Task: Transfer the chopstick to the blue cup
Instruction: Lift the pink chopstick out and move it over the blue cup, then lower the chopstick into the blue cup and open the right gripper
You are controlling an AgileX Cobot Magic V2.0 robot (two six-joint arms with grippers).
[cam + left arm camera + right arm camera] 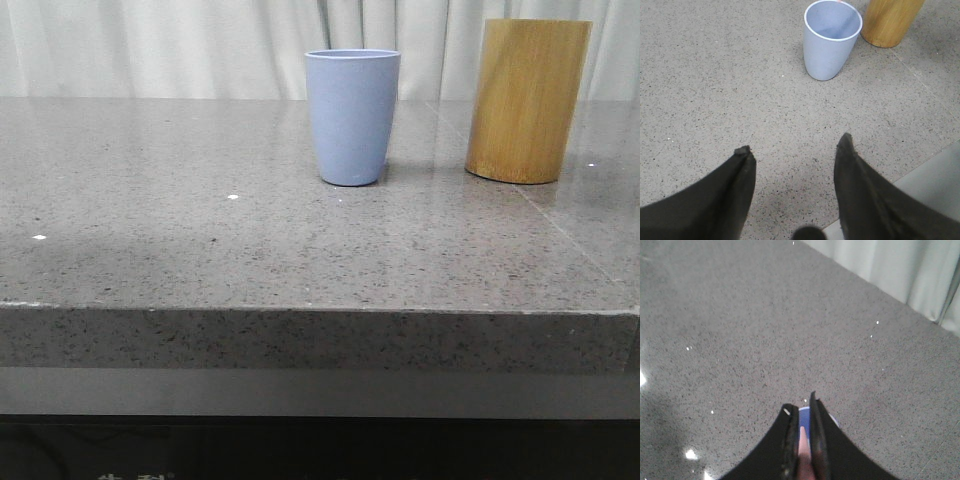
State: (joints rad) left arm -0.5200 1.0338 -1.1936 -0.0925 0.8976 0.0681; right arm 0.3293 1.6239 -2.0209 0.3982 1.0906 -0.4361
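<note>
Looking forward from my front camera, I see the blue cup [352, 117] standing upright on the grey speckled counter [200, 250], the taller bamboo cylinder [527, 100] just beside it on the right, white curtains [150, 45] behind both.

On my left wrist camera, the left claw [795, 147] hangs over bare counter with its dark fingers [737, 185] spread wide and nothing between them; the cup's open mouth and the cylinder sit beyond.

On my right wrist camera, the right claw [802, 415] is pressed together on the pale pink chopstick [803, 447], with a sliver of the blue cup's rim showing directly beneath the fingertips.
</note>
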